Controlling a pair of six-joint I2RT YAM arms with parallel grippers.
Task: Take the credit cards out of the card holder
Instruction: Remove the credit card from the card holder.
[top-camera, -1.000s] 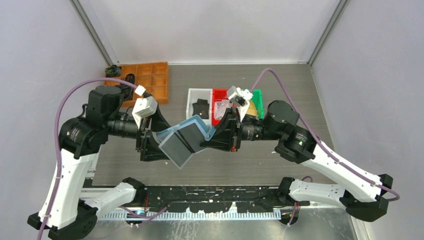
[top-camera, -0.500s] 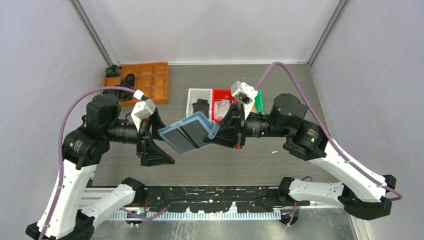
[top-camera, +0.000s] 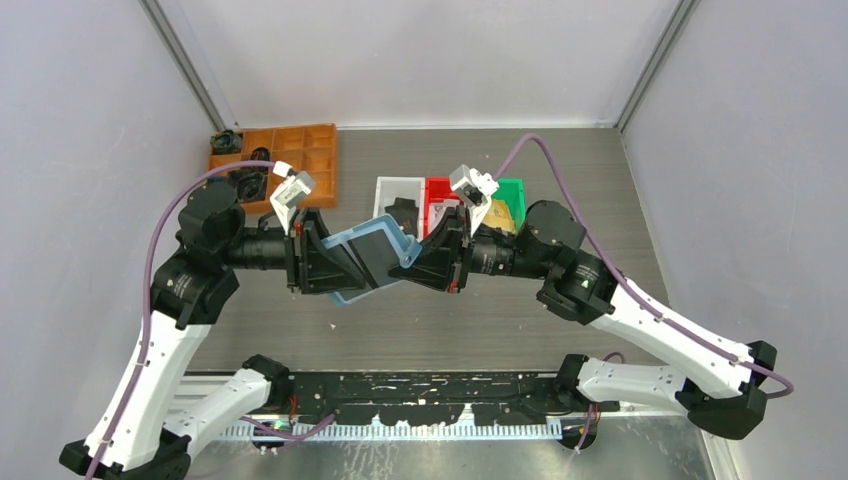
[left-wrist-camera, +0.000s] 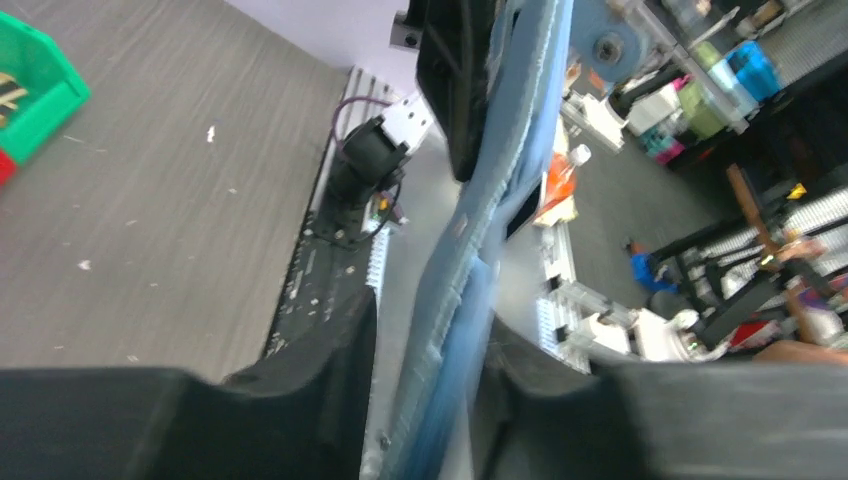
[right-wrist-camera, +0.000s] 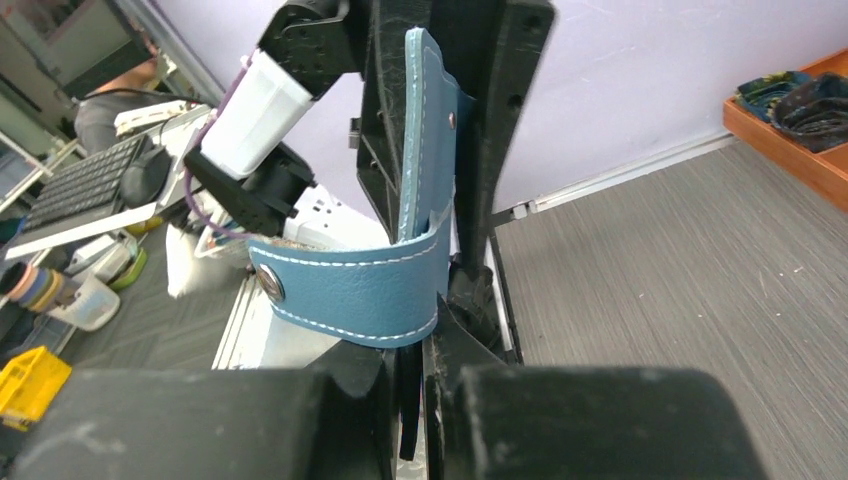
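Along the near edge, a black rail (top-camera: 420, 385) carries both arm bases. From it the left arm (top-camera: 150, 330) and the right arm (top-camera: 650, 325) rise and bend inward, meeting above the middle of the grey surface (top-camera: 420, 320).

Between them the card holder (top-camera: 372, 262) hangs in the air, clear of the surface. It is spread open, with a blue rim around dark panels on its inner face. Whether those panels are credit cards or only pockets I cannot tell.

The right jaws are clamped on the holder's right end. In the right wrist view a stitched blue strap with a snap stud curls across just in front of them. The left jaws straddle the holder's left half, one on each side of the leaf and close to it. The left wrist view is blurred, so I cannot tell whether they press it.

Just behind the holder three bins stand side by side. A white bin (top-camera: 384, 195) has a dark thing inside, a red bin (top-camera: 436, 186) touches it, and a green bin (top-camera: 515, 205) is partly hidden by the right wrist. Farther back on the left, an orange compartment tray (top-camera: 320, 170) sits near the wall, with dark items in its left cells.
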